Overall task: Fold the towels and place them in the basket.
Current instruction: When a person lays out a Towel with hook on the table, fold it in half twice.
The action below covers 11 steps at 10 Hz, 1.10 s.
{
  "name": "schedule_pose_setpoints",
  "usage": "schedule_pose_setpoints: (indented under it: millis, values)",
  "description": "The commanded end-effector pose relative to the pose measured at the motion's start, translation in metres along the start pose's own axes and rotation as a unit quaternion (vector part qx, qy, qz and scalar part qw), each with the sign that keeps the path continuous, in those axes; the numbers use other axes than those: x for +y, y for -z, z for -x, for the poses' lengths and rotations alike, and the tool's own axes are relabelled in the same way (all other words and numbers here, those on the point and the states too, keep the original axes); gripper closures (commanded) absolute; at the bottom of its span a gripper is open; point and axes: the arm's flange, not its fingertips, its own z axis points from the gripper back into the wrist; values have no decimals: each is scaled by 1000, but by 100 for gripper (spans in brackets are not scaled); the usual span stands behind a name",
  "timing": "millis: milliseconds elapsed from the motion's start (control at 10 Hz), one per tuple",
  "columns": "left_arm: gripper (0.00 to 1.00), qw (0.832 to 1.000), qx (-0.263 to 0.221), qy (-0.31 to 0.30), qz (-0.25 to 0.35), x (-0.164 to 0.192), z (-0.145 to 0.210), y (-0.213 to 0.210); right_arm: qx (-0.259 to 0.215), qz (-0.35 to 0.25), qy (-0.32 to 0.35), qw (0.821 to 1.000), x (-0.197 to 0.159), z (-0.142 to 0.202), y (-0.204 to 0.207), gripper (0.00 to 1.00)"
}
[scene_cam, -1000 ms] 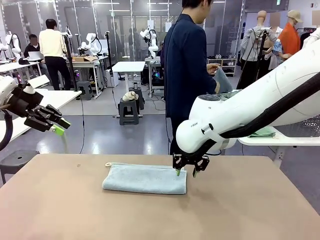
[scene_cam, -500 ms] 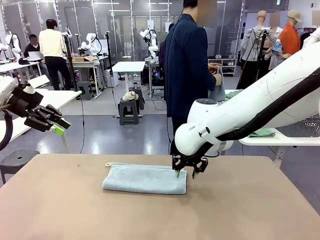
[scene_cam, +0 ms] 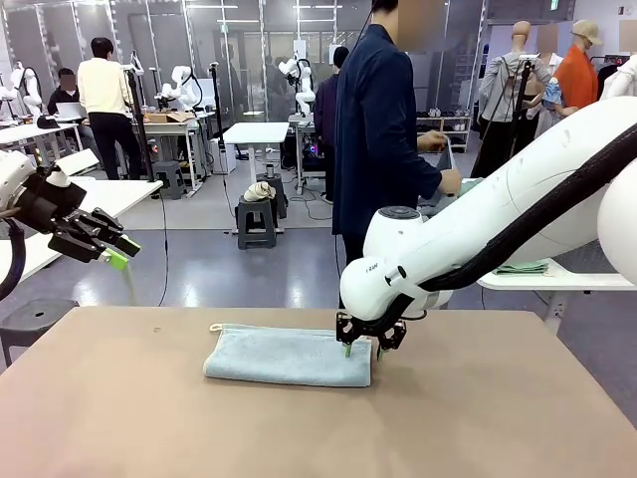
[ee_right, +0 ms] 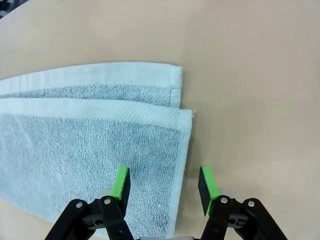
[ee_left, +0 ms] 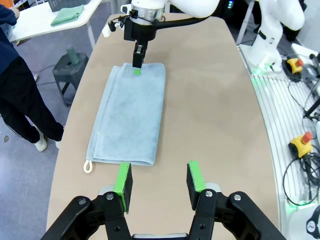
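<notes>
One person [scene_cam: 383, 129] stands beyond towel [scene_cam: 284, 357] and right end effector [scene_cam: 363, 346].

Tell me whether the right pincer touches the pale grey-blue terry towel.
Cannot tell. In the right wrist view the open right pincer straddles the short edge of the pale grey-blue terry towel; its height above the fabric is unclear.

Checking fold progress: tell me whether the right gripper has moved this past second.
Yes. The right gripper has shifted left, further over the pale blue towel's right end.
</notes>
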Motion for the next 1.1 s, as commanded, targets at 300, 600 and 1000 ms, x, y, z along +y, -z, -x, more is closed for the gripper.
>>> schedule_pose_setpoints:
  millis: [300,600,1000]
  values:
    - [43,1000,7,1,0,-2,-1,-1,-8,18,22,1000,12,-5,11,30]
    - [43,1000,7,1,0,-2,-1,-1,-8,20,21,1000,9,-6,13,38]
    - [43,1000,7,1,0,-2,-1,-1,2,24,22,999,10,-5,15,78]
